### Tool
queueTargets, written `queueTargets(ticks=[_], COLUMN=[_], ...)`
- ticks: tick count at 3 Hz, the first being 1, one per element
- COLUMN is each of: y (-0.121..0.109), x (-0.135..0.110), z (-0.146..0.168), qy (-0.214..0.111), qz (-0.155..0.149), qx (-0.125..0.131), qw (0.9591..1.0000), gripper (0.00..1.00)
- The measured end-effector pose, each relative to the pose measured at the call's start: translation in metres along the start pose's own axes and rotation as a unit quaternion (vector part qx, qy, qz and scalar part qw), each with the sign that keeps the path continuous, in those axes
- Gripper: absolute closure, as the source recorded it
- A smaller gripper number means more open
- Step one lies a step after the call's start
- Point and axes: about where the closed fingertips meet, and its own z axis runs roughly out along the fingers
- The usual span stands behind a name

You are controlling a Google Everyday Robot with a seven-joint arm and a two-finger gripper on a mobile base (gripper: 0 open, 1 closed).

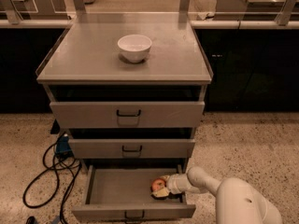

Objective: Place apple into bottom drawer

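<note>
The 3-drawer grey metal cabinet stands on a speckled floor (261, 143), and its bottom drawer (117, 190) is pulled out toward the camera, showing a flat grey tray; the small dark handle on its front panel is just visible at the lower edge of the view; the apple (158, 184), red with a yellowish patch, is inside this drawer, at the right end of the tray, close to the right wall and nearer the front than the back; the pincer (160, 186) is down in the same spot, reaching in from the right over the drawer's right side, and its 2 pale fingers (161, 193) sit above and below the apple, opening; whether the apple touches the tray floor cannot be told; the white arm (205, 183) runs from the pincer back to the lower right corner; the middle drawer (131, 148) and the top drawer (127, 114) are both pushed in, each with a dark handle at its centre; on the worktop (84, 59) stands 1 white bowl (134, 47), upright, near the middle; black cables (49, 169) loop on the floor left of the cabinet.
</note>
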Motion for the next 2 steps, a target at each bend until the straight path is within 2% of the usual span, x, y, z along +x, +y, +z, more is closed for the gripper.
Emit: queueTargets(ticks=[1,2], y=[0.0000,0.0001], x=[0.0000,0.0000], z=[0.0000,0.0001], qy=[0.000,0.000], qz=[0.000,0.000], qx=[0.000,0.000], qw=[1.0000,1.0000], gripper=[0.00,0.00])
